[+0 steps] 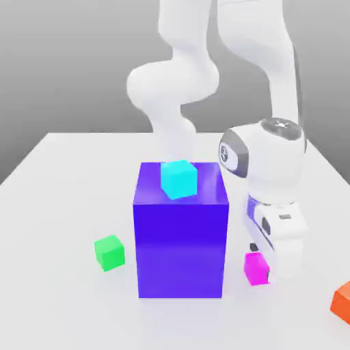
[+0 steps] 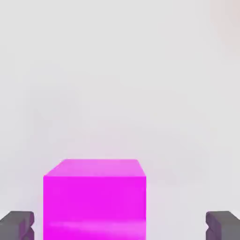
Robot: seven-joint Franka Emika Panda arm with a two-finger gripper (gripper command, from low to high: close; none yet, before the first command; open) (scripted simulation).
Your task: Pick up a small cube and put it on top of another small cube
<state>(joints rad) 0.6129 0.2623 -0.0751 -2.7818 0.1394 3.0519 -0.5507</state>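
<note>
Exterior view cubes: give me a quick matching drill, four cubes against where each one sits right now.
Things:
1. pink cube
2. green cube
3. cyan cube
4. orange cube

Places:
A. on top of the big blue block
B. on the table, at the exterior view's right edge
C. on the table, between the open gripper's fingers
D. on the table, to the exterior view's left of the big blue block

Pairs: 1-C, 2-D, 3-A, 4-B
</note>
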